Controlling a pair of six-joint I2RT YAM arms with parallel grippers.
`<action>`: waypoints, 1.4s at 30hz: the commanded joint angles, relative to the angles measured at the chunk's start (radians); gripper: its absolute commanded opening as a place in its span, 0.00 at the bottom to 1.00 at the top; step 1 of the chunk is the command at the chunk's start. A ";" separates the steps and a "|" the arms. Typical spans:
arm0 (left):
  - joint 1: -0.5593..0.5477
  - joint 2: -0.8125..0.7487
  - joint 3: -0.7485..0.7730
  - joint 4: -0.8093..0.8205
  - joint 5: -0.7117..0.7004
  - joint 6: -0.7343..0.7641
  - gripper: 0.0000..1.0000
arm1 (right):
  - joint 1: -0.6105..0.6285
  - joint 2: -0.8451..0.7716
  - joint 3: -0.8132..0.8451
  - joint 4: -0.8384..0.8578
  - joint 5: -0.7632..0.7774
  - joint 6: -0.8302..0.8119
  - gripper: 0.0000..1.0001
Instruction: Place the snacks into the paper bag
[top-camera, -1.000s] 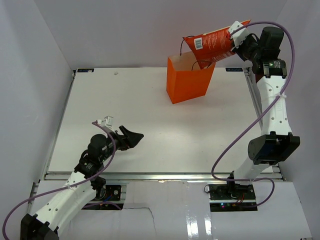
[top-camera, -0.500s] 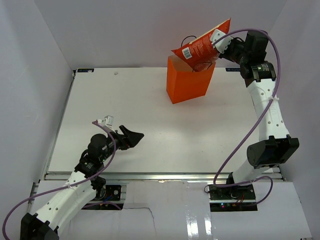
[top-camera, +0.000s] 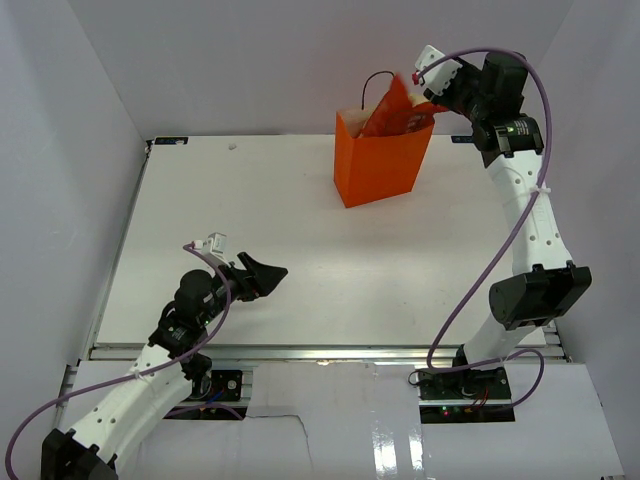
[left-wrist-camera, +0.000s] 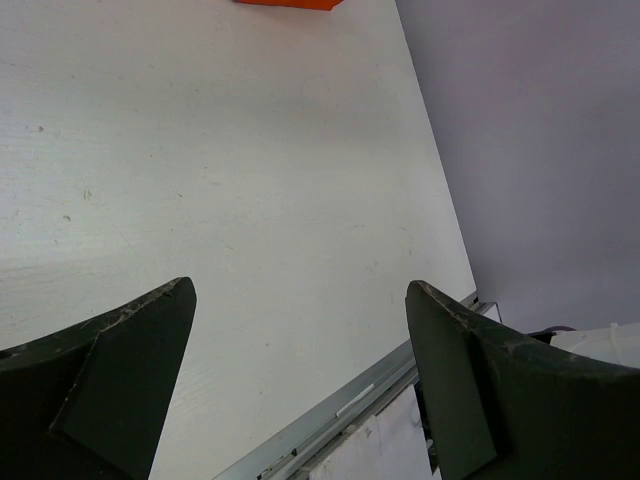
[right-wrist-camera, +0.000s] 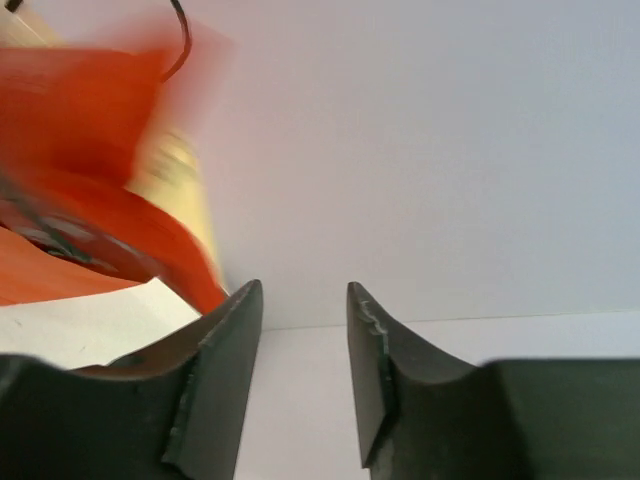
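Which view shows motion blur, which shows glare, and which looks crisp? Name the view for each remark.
Right wrist view: the chip bag is smeared by motion blur, the right hand sharp. Top external view: glare streaks on the glossy front panel. Left wrist view: the table is crisp and evenly lit.

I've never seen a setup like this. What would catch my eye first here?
The bright orange paper bag stands out at the back of the white table, slightly right of centre, with a red-orange chip bag poking out of its top. The right gripper hangs just beside it, jaws parted with nothing between them. The left gripper sits wide open near the front left.
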 joint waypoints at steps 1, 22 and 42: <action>0.003 0.007 0.006 0.014 0.013 0.003 0.96 | 0.020 -0.023 0.027 0.090 0.036 0.024 0.47; 0.003 0.017 0.174 -0.190 -0.032 0.138 0.98 | 0.036 -0.429 -0.565 -0.166 -0.303 0.585 0.90; 0.003 0.031 0.417 -0.386 -0.102 0.254 0.98 | -0.104 -0.766 -1.044 -0.074 -0.011 0.943 0.90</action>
